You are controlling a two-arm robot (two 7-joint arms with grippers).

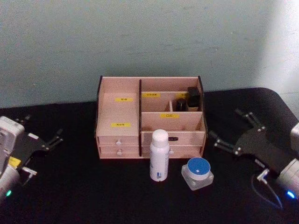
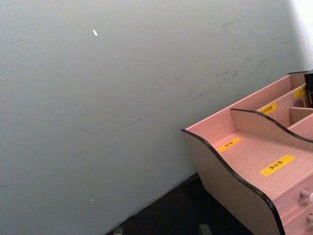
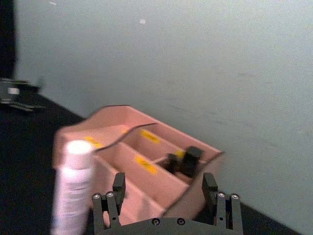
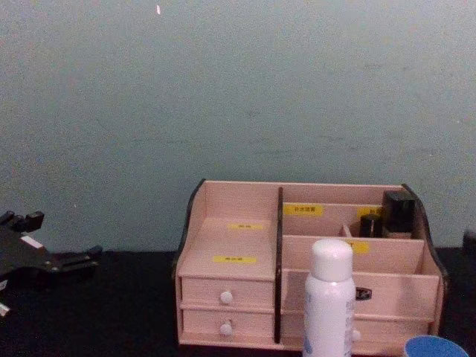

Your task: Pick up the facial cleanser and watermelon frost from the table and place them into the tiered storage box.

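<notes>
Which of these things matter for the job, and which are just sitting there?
Job: facial cleanser, watermelon frost, tiered storage box, left pincer, right pincer (both open, at the sides).
Lying about: small black containers in the box's rear right corner.

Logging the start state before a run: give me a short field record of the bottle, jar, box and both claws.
cleanser: upright on table, in front of box
jar: on table, to the cleanser's right, apart from it, blue lid on
box: at table's rear; black containers in a back right compartment
left claw: open, empty, at table's left
right claw: open, empty, at table's right
placed in box: neither item yet
</notes>
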